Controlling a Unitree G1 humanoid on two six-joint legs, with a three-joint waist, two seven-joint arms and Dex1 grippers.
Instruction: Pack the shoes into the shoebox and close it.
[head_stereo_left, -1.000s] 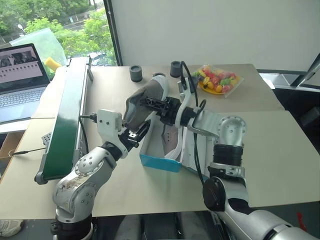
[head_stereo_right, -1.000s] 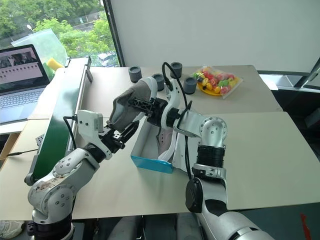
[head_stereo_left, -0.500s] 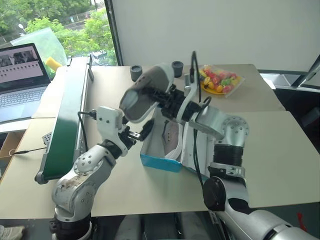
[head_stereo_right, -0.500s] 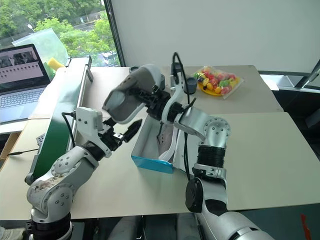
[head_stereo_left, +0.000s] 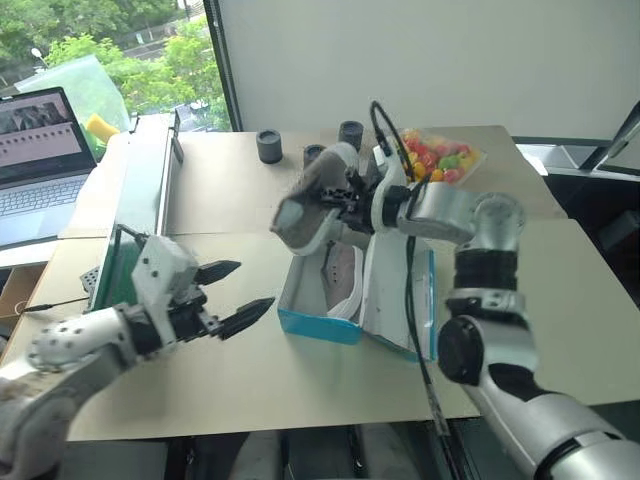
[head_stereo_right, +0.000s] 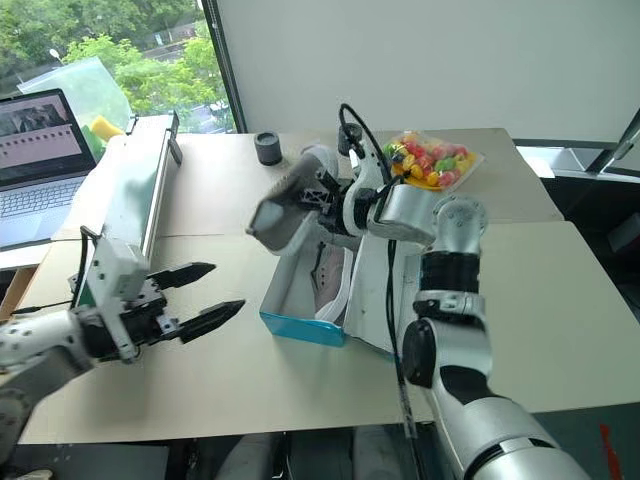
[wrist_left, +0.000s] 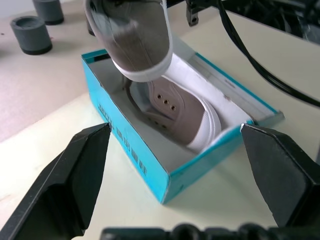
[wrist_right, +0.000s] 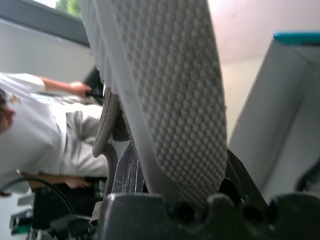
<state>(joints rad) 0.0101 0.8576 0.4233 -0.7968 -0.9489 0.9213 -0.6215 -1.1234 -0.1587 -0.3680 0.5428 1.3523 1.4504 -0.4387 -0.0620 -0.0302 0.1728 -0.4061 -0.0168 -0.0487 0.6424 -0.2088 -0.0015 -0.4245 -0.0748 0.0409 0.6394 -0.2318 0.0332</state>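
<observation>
Nearest, left gripper (head_stereo_left: 232, 290) over the desk (head_stereo_left: 300, 370), jaws wide apart and empty, short of the shoebox (head_stereo_left: 320, 322). Beyond, box open on the desk, lid (head_stereo_left: 395, 300) thrown back, one shoe (wrist_left: 185, 110) already lying inside. Above its far end, second shoe (head_stereo_left: 310, 205) clamped in the right gripper (head_stereo_left: 348, 200), toe tilted down. Roughly halfway: second shoe not yet in, lid not yet shut.

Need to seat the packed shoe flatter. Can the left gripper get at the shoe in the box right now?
Probably not cleanly. The left gripper is open beside the box, but the right gripper holds the second shoe just above the packed shoe, blocking the way in.
</observation>
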